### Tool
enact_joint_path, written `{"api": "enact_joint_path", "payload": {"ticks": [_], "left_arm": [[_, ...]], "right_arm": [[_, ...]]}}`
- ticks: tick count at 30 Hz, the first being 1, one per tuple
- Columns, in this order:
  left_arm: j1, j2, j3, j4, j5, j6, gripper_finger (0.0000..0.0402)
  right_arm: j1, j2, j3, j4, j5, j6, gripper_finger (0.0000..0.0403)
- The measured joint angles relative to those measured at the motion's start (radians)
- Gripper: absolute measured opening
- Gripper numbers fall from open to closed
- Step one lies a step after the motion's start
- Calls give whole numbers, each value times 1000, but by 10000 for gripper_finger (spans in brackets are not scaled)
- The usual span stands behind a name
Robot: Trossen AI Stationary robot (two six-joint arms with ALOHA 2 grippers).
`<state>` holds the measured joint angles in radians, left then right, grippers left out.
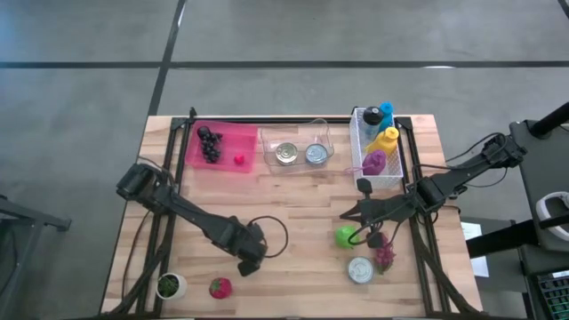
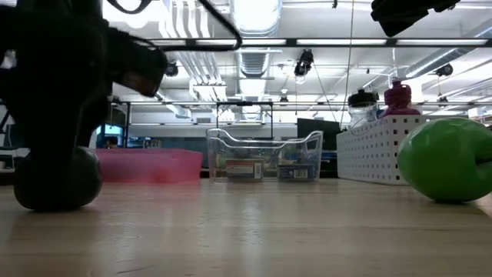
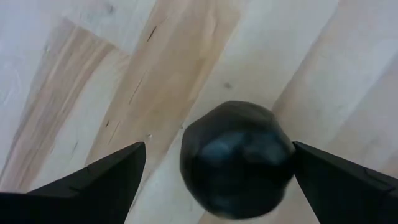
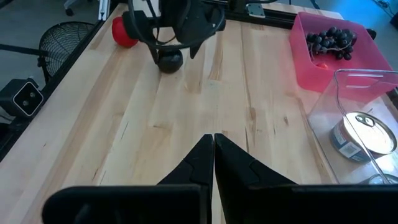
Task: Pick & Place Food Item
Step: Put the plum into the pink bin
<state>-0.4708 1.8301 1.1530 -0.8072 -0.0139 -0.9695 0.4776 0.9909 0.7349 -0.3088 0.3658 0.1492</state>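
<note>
Plum (image 3: 236, 158), dark, on wood table (image 1: 293, 191) at 7 o'clock, between wide-open fingers of L gripper (image 1: 250, 263). R gripper (image 4: 213, 149) closed, empty, at 3 o'clock. Bg: open-ceiling room w/ strip lights. No legible text.

Wood table (image 1: 293, 200): pink tray (image 1: 224, 156), clear bin (image 1: 298, 147), white basket (image 1: 378, 169), green apple (image 1: 346, 236), can (image 1: 360, 270).

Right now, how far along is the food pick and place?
Done: grapes already lie in the pink tray. In hand: the left gripper, open, straddles a dark round fruit on the table, not yet gripped. Left: grasp, lift, place. The right gripper waits shut, above the table.
</note>
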Motion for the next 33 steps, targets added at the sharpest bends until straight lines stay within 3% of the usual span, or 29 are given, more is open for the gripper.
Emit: {"api": "enact_joint_path", "payload": {"ticks": [7, 17, 21, 28, 33], "left_arm": [[4, 0, -48, 74, 4, 0, 369], [15, -3, -47, 68, 5, -8, 238], [38, -40, -47, 17, -5, -50, 222], [86, -166, -47, -123, -191, -143, 246], [144, -259, -47, -198, -351, -190, 236]], "right_arm": [[0, 0, 0, 0, 0, 0, 8], [0, 0, 0, 0, 0, 0, 8], [0, 0, 0, 0, 0, 0, 8], [0, 0, 0, 0, 0, 0, 8], [0, 0, 0, 0, 0, 0, 8]]}}
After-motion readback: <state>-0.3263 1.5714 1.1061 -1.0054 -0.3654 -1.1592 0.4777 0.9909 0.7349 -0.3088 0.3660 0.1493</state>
